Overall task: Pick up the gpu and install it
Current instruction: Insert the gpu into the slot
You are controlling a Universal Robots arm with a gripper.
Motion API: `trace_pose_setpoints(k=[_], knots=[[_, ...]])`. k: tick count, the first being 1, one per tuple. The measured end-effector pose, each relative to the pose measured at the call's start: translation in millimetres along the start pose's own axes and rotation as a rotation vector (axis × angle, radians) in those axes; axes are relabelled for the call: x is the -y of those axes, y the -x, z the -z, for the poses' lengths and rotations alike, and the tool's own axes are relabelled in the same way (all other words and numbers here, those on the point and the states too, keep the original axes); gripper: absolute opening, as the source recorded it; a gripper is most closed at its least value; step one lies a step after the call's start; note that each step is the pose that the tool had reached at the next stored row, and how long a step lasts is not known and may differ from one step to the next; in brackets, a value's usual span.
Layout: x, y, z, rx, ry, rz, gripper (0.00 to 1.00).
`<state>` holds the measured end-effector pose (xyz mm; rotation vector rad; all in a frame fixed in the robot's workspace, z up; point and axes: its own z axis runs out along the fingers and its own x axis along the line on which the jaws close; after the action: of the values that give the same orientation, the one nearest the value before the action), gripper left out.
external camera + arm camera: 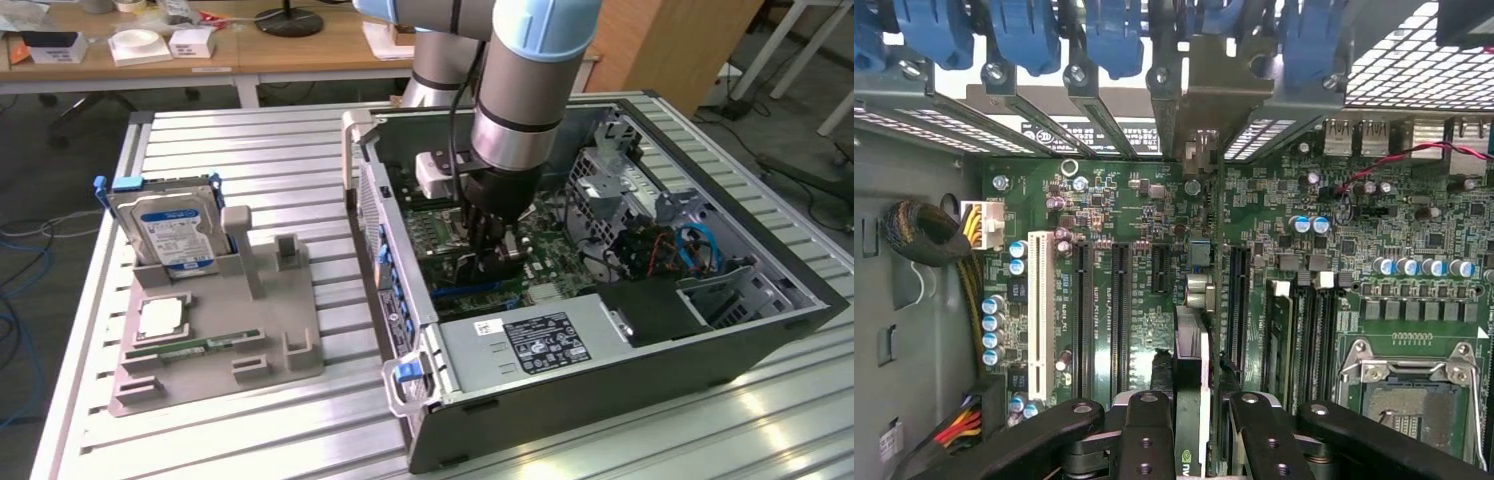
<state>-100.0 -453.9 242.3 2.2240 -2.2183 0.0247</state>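
The gpu (1191, 350) is standing on edge between the jaws, which are clamping on its top edge, directly above the motherboard (1324, 270) slots inside the open computer case (747, 330). Its metal bracket (1199, 110) is reaching toward the rear slot openings. The card is looking thin, stiff and light, yet fragile: holding by the bare board edge, clear of components and contacts, seems safest, and side loads could bend it. The arm (527, 90) is reaching steeply down into the case, the gripper (491, 262) pointing nearly vertically at the board.
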Motion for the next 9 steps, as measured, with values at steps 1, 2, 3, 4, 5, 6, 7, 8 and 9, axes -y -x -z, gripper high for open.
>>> trace_pose_setpoints(k=[1, 2, 3, 4, 5, 6, 7, 8, 9], knots=[[0.0, 0.0, 0.0, -0.0001, 0.0, 0.0, 0.26], [0.0, 0.0, 0.0, -0.0001, 0.0, 0.0, 0.26], [0.0, 0.0, -0.1, 0.0, 0.0, 0.0, 0.26], [0.0, 0.0, -0.1, 0.0001, -0.0001, 0.0, 0.26], [0.0, 0.0, -0.1, 0.0001, -0.0001, 0.0, 0.26], [0.0, 0.0, -0.4, 0.0002, -0.0001, 0.0, 0.26], [0.0, 0.1, -1.0, 0.0006, -0.0003, 0.0, 0.26], [-0.1, 0.1, -1.1, 0.0004, -0.0002, 0.0, 0.26], [-0.1, 0.0, -1.1, 0.0003, -0.0002, 0.0, 0.26]])
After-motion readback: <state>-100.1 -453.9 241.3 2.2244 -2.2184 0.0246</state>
